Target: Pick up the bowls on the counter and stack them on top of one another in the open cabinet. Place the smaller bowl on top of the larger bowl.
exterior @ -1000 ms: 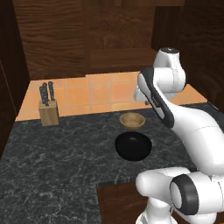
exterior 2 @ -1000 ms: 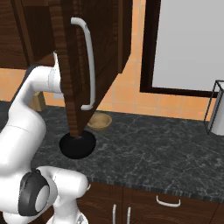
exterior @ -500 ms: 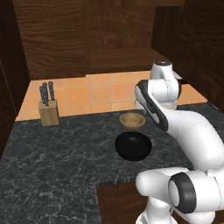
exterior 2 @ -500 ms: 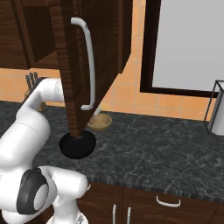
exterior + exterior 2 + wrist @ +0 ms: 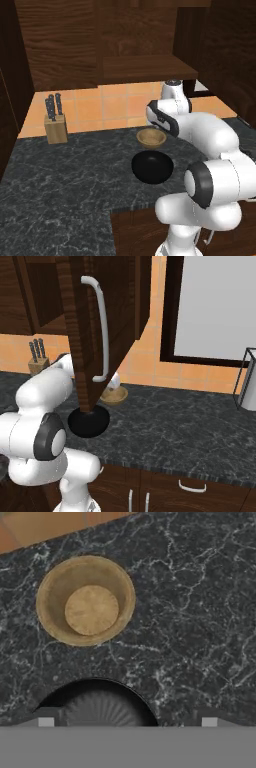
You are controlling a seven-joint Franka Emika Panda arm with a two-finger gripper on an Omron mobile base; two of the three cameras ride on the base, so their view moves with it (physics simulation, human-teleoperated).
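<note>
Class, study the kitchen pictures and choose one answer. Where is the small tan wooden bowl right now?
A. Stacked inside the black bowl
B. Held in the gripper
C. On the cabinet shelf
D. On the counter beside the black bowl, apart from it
D. The tan bowl sits upright on the dark marbled counter, with a strip of bare stone between it and the black bowl.

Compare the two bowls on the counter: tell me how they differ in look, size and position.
The smaller bowl is light tan wood with visible grain; the larger bowl is glossy black. The tan one is narrower, the black one wider. The tan bowl sits nearer the orange tiled wall, the black one nearer the counter's front edge. Both are round, upright, empty, and rest apart on the counter.
</note>
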